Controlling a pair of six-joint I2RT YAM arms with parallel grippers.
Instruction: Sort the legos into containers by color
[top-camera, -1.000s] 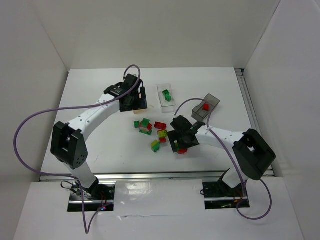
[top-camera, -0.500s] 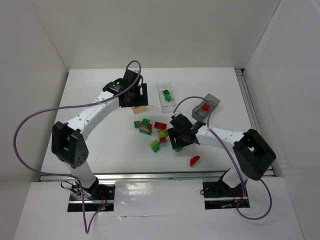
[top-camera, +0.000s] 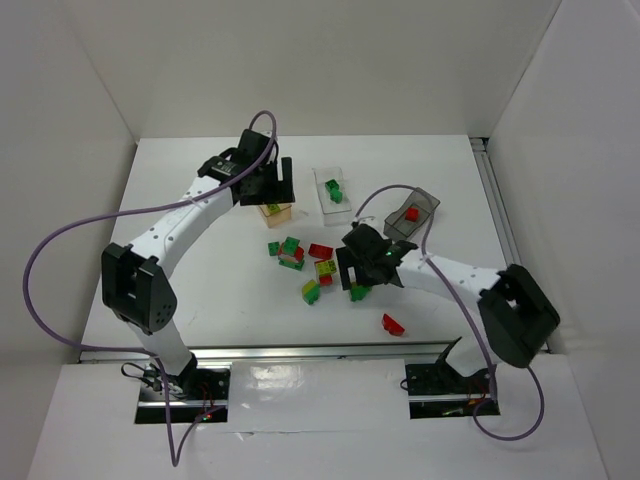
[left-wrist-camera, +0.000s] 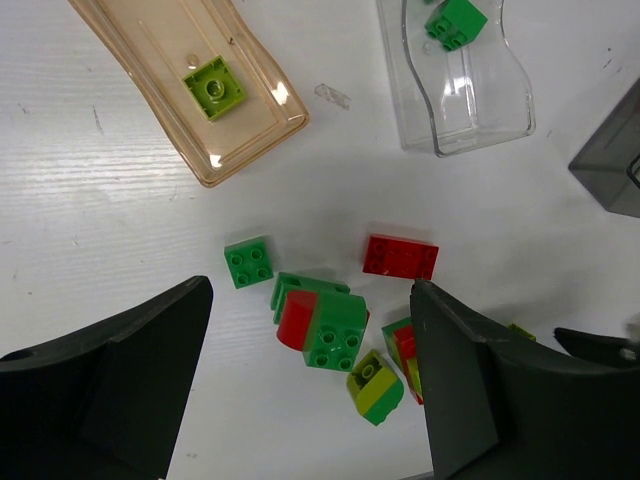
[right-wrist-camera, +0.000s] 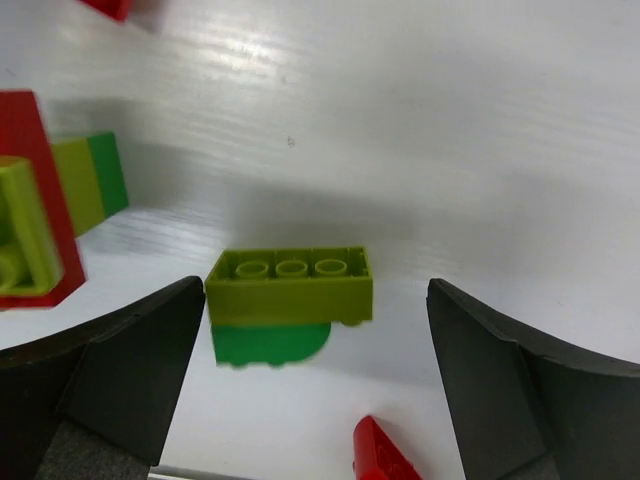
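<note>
The right pincer (right-wrist-camera: 315, 292) hung released astride a yellow-green brick (right-wrist-camera: 290, 283) on the worktop (right-wrist-camera: 450, 120) — likely lined up to grasp it; the left pincer (left-wrist-camera: 310, 290), likewise released, hovered above the orange-tan bin. A second earlier the red brick (top-camera: 392, 323) lay at the right pincer — it had since ended up apart, nearer the edge

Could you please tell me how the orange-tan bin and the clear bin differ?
The orange-tan bin is tinted amber; the clear bin is colourless. The orange-tan bin holds a yellow-green brick, the clear bin a green brick. Both are open-topped and translucent.
</note>
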